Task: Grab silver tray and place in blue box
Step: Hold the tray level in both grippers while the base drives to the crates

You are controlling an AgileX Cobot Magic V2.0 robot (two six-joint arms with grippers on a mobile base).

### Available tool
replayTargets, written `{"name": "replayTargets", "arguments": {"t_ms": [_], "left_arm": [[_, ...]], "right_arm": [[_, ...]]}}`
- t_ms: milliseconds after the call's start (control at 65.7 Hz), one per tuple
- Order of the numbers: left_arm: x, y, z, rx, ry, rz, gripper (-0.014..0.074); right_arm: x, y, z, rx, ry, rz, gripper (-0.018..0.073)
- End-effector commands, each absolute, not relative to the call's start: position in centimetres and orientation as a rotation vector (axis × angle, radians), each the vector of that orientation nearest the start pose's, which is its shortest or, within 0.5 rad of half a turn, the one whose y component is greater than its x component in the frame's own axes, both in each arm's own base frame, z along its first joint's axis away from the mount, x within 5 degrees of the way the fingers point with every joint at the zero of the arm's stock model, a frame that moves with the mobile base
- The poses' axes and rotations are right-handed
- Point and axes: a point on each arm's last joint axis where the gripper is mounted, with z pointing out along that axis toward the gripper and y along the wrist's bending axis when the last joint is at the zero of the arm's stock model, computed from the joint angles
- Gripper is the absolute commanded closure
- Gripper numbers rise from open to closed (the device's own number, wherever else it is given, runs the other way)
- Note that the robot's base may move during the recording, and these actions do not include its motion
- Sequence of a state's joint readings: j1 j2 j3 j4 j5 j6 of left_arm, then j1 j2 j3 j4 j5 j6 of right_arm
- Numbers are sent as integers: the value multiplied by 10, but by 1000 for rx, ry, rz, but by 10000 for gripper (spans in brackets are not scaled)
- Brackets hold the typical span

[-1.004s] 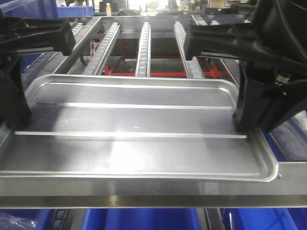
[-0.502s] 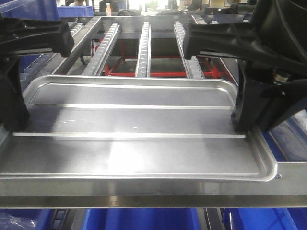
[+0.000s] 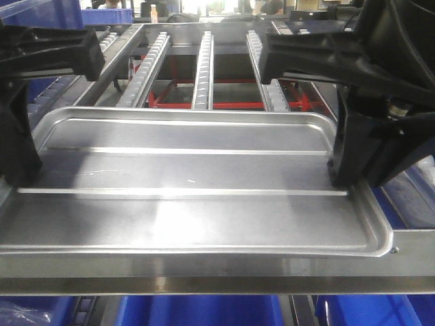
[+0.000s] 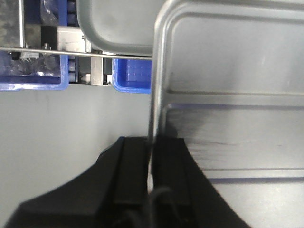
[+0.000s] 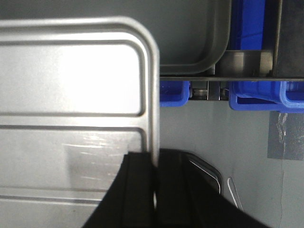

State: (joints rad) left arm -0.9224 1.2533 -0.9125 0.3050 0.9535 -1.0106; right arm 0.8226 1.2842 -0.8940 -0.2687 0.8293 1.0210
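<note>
Pinched at both short ends: silver tray [image 3: 197, 204], filling the middle of the front view, long axis left to right, bottom roughly level, two raised lines running the same way. Left claw [image 4: 151, 159] pressed onto the left rim, one finger inside the tray and one outside, at the lower centre of the left wrist view. Right claw [image 5: 154, 168] clamped likewise on the right rim, lower centre of the right wrist view. Neither arm nearer: one at each end, so any move to be shared and kept in step, or the tray likely to twist or slip from a pinch.

Blue box [image 3: 204, 311] judged to be the blue plastic along the bottom edge of the front view, below the tray and on its near side. Rim and full width out of sight there, so alignment impossible to tell. More blue crate rims [image 4: 133, 78] at the upper middle of the left wrist view.

In the way: metal rail [image 3: 204, 282] crossing just under the tray's near rim, between tray and blue plastic. Duller grey tray [image 5: 194, 42] at the top of the right wrist view, beyond the silver tray's corner. Roller rack [image 3: 204, 68] behind, upper centre, away from the likely path.
</note>
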Motion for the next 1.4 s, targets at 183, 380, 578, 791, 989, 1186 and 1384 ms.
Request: {"name": "replayTargets", "arguments": {"t_ms": [183,380,578,791,989,1186,1384], "left_arm": [[156,-168,295,61,2643,-230,603],[156,-168,295,61,2643,-230,604],[156,-168,295,61,2643,-230,603],[156,-168,295,61,2643,-230,603],[156,-168,295,61,2643,-230,603],[156,-168,295,61,2643,-230,603],[156,-168,295,61,2643,-230,603]], "right_arm": [[181,165,284,49,2606,304,502],[181,165,284,49,2606,304,502],[181,165,284,49,2606,304,502],[181,165,284,49,2606,304,502],[181,165,284,49,2606,304,502],[181,165,284,49,2606,304,502],[181,165,284,49,2606,304,502]]}}
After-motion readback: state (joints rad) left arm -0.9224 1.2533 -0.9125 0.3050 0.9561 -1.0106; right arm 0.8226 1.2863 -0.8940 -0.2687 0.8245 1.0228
